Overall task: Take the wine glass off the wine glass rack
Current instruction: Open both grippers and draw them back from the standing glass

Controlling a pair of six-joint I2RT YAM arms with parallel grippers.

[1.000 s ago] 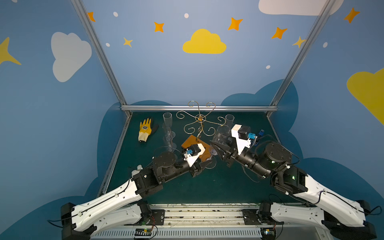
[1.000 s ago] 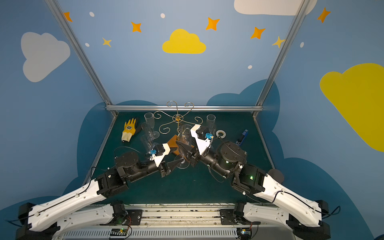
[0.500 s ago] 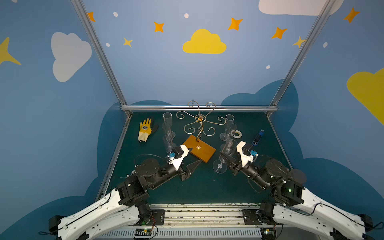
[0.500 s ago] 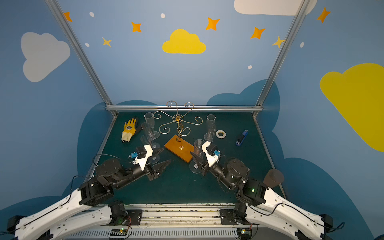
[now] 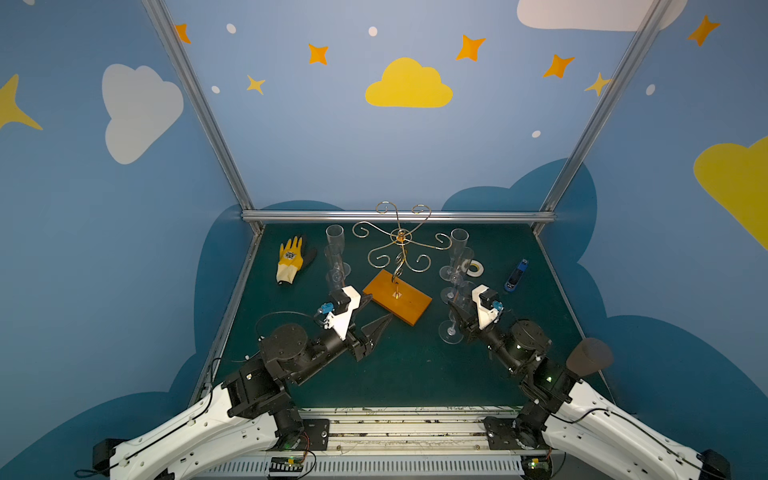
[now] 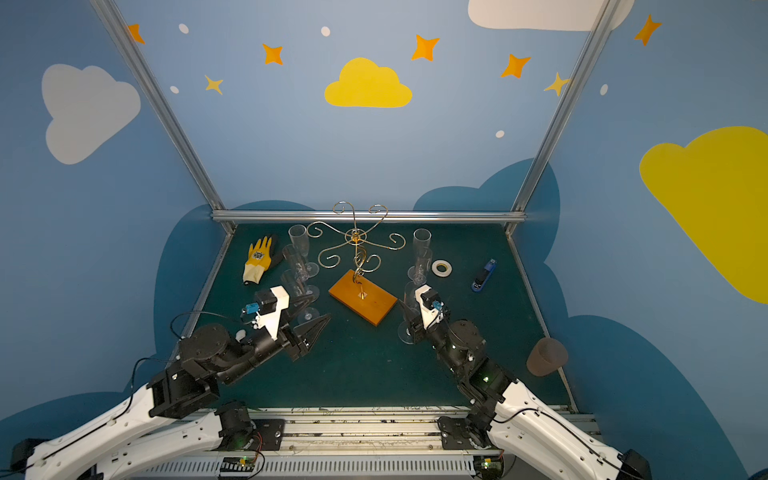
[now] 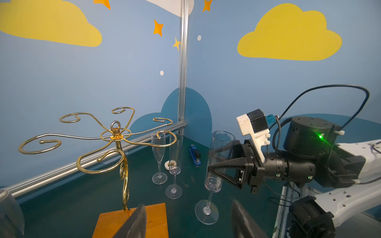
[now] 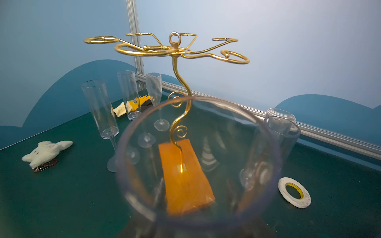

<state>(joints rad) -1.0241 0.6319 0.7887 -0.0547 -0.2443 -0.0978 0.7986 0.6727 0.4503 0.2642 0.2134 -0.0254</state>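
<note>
right claw (image 7: 214, 159): clamped on the bowl of the wine glass (image 7: 212, 183) | wine glass: off the wine glass rack (image 5: 400, 237), tilted, foot on the bench (image 5: 395, 374), right of the rack's orange base | left claw (image 5: 378, 307): open, empty, just left of that base

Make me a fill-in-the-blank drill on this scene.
The right gripper grips a champagne flute by its ____.
The wine glass rack has ____ glasses hanging on it.
The left gripper is open and holds ____.
The work glove is black and ____.
Missing words: bowl; no; nothing; yellow.
</note>
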